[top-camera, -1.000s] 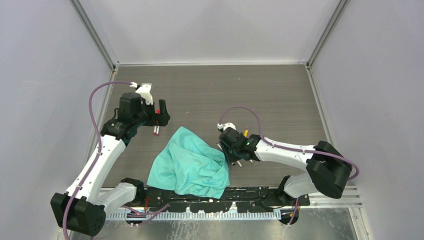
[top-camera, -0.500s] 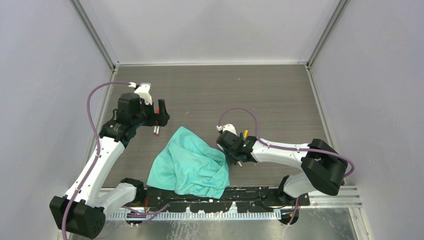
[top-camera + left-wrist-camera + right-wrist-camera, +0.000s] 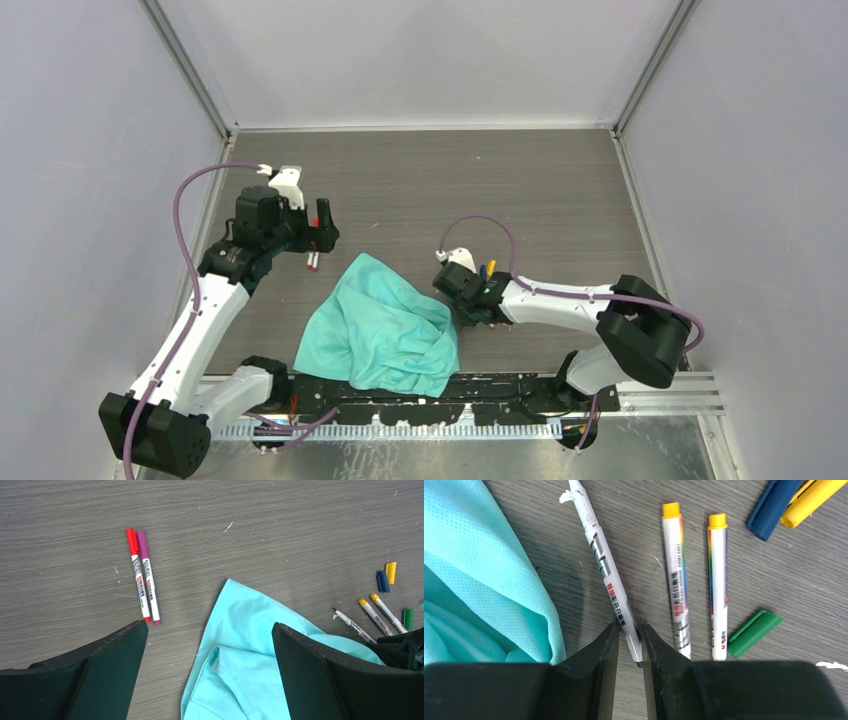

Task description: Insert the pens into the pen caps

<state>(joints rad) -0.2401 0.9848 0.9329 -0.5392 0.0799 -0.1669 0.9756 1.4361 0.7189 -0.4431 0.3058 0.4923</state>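
Right gripper (image 3: 629, 642): fingers pinching the near end of a white pen (image 3: 605, 570), beside the teal cloth (image 3: 479, 580). Left gripper (image 3: 207, 675) spread wide, two capped pens (image 3: 142, 575) ahead.

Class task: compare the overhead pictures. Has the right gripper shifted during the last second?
Yes. The right gripper and its wrist have moved slightly left, closer to the teal cloth, which stayed put. Its fingers now straddle a white pen.

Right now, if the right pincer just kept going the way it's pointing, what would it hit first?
The right pincer already straddles the near end of a white uncapped pen. Going straight on, it would meet that pen's barrel first, the teal cloth just beside; depth is hard to judge.
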